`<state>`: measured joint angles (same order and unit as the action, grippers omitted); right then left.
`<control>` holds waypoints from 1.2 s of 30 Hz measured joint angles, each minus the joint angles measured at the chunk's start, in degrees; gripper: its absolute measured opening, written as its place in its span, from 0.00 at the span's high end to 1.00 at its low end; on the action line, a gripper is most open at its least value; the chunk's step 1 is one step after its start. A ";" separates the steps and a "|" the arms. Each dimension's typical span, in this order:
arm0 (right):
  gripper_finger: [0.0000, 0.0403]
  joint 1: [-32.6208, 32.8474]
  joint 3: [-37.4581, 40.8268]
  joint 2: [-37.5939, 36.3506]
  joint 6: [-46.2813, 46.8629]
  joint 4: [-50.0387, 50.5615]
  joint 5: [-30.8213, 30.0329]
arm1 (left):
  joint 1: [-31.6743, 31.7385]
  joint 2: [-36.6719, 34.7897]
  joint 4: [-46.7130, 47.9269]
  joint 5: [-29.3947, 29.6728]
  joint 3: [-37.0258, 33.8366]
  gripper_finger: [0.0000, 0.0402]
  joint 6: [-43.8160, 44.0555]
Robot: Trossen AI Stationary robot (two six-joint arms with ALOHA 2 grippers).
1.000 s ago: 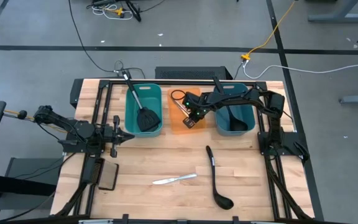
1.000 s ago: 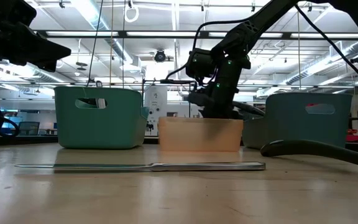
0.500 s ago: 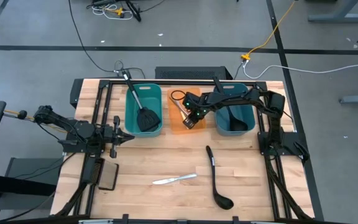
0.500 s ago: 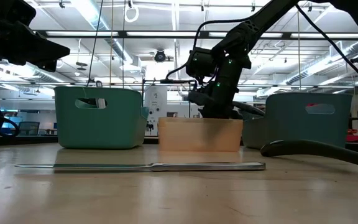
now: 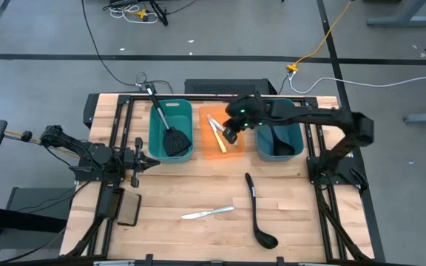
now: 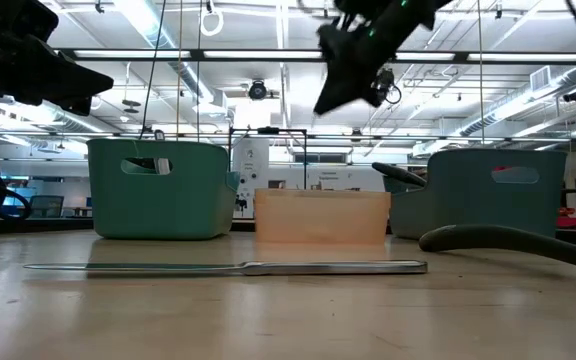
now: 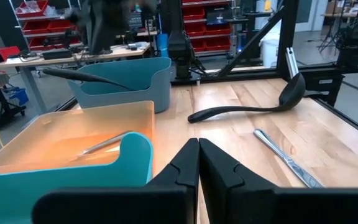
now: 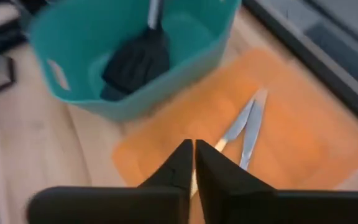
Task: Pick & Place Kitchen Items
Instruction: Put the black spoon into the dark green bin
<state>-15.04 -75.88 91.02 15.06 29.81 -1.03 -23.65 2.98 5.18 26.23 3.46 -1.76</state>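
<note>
Fingers pressed together and holding nothing, the right gripper point(image 5: 230, 134) is seen raised above the orange bin point(image 5: 232, 148), where two knives point(image 5: 217, 133) lie side by side. The left gripper point(image 5: 140, 161), likewise closed and empty, is parked at the table's left side, near a black pad point(image 5: 128, 210). A spatula point(image 5: 170, 137) rests in the teal bin point(image 5: 154, 133), and a ladle point(image 5: 279, 144) in the blue bin point(image 5: 296, 133). Another ladle point(image 5: 257, 212) and a third knife point(image 5: 208, 213) are left on the bare table point(image 5: 191, 185), well apart from the bins.
</note>
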 joint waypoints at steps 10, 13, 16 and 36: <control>0.99 6.55 3.82 -17.84 -6.41 -6.99 -4.14 | 0.00 -0.02 -0.89 0.02 -0.11 0.96 0.02; 0.99 8.00 9.73 -25.22 -9.26 -13.87 -2.91 | 0.01 -0.02 -0.93 0.03 -0.11 0.96 0.35; 0.99 8.33 18.13 -32.64 -9.98 -21.19 -1.84 | 0.00 -0.01 -1.00 0.02 -0.11 0.96 1.11; 0.99 8.38 63.38 -70.49 -9.48 -49.86 -1.05 | 0.01 -0.04 -1.08 -0.23 -0.11 0.96 1.36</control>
<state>-6.66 -12.50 20.53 5.58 -20.06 -2.08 -23.64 2.94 4.10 26.01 3.36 -0.40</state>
